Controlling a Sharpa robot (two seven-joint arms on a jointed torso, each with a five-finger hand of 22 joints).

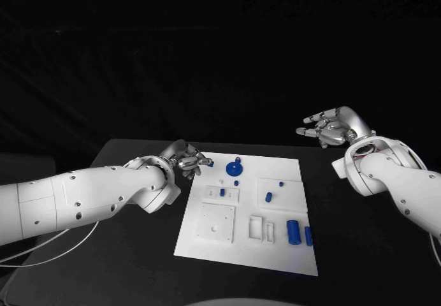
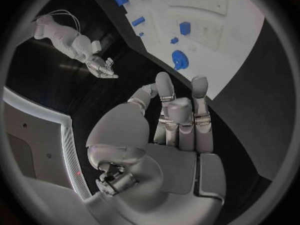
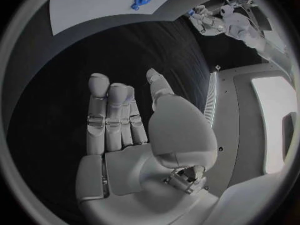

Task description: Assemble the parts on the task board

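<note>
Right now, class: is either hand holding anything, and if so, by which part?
Probably. The left hand seems to pinch a small blue part at its fingertips; its held portion is unclear. The right hand holds nothing.

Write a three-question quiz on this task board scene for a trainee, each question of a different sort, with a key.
1. True or false: the right hand is resting on the task board.
2. Multiple choice: the left hand is
A. raised off to the board's right side
B. at the board's far left corner, close to the round blue part
C. flat on the table, near the robot's body
3. Fill in: the two blue cylinders lie near the board's near ____ corner.

Key: 1 false, it is raised beyond the board's right edge, fingers apart, holding nothing. 2 B. 3 right.
</note>
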